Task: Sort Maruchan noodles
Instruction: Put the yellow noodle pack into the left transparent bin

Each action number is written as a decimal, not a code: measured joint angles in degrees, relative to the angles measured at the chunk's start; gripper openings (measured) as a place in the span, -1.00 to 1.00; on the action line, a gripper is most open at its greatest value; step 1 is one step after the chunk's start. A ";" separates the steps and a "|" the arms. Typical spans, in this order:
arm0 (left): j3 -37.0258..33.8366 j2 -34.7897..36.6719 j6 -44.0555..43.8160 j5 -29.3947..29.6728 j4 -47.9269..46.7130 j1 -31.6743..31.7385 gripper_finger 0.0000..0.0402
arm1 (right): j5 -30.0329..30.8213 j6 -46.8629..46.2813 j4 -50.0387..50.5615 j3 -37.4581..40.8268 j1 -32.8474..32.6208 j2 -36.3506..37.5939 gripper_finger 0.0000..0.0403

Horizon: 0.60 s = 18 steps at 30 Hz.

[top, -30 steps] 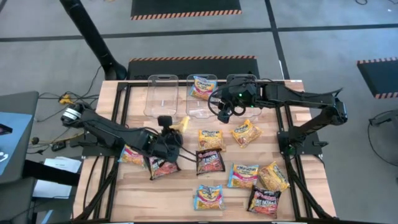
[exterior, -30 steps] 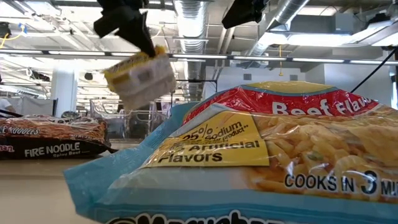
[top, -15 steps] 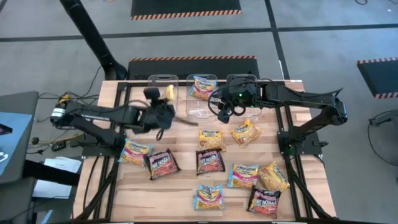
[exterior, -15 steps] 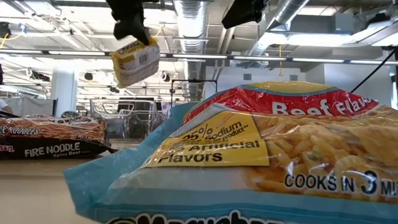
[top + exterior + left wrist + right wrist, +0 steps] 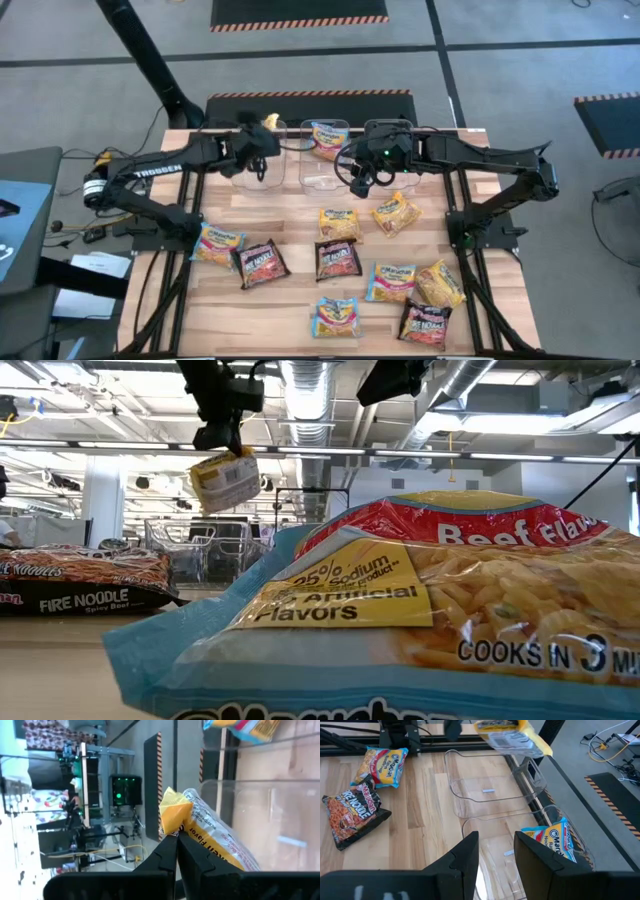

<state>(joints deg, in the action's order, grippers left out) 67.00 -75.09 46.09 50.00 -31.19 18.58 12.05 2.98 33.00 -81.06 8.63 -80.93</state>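
Note:
My left gripper point(image 5: 262, 135) is shut on a yellow-orange Maruchan packet point(image 5: 269, 122) and holds it in the air over the far side of the left clear bin point(image 5: 258, 160). The low view shows this packet point(image 5: 225, 480) hanging under the gripper point(image 5: 228, 445). My right gripper point(image 5: 362, 178) is open and hovers over the near side of the middle and right bins, touching nothing. The middle bin point(image 5: 322, 168) holds one light blue packet point(image 5: 326, 136). Several other packets lie flat on the table, among them a black-red one point(image 5: 337, 259). My left gripper pinches the yellow-orange packet by its crimped end point(image 5: 172, 820) between the two fingertips point(image 5: 167, 852). In the low view the fingers come at it from above. The packet is lifted clear and hangs tilted below the fingers, above the left bin.
The three clear bins stand in a row along the far edge; the right bin point(image 5: 392, 135) lies under my right arm. Yellow-orange point(image 5: 218, 243), black-red point(image 5: 262, 263) and light blue point(image 5: 392, 281) packets are scattered across the near half. A light blue packet point(image 5: 400, 620) fills the low view.
My left gripper, staying shut on the yellow-orange packet, has carried it from over the table's middle left toward the far edge, ending above the left bin. The packet has stayed hanging below the fingers. My right arm has kept still.

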 joint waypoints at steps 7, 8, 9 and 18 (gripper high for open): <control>0.00 -0.02 10.11 -2.94 3.90 5.28 -1.00 | 0.00 0.13 -0.01 0.00 0.01 0.00 -0.25; 0.00 -0.02 11.15 -3.32 4.78 5.89 -1.00 | 0.00 0.12 -0.01 0.00 0.01 0.00 -0.25; 0.00 -0.02 12.09 -3.53 5.66 6.51 -1.00 | 0.00 0.09 -0.01 0.00 0.01 0.00 -0.25; 0.00 -0.02 10.18 -8.90 6.55 10.87 -1.00 | 0.00 0.07 -0.01 0.00 0.01 0.00 -0.25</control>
<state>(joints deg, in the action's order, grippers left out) 67.00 -75.11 56.26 41.10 -24.64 29.45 12.05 3.05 32.99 -81.06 8.64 -80.93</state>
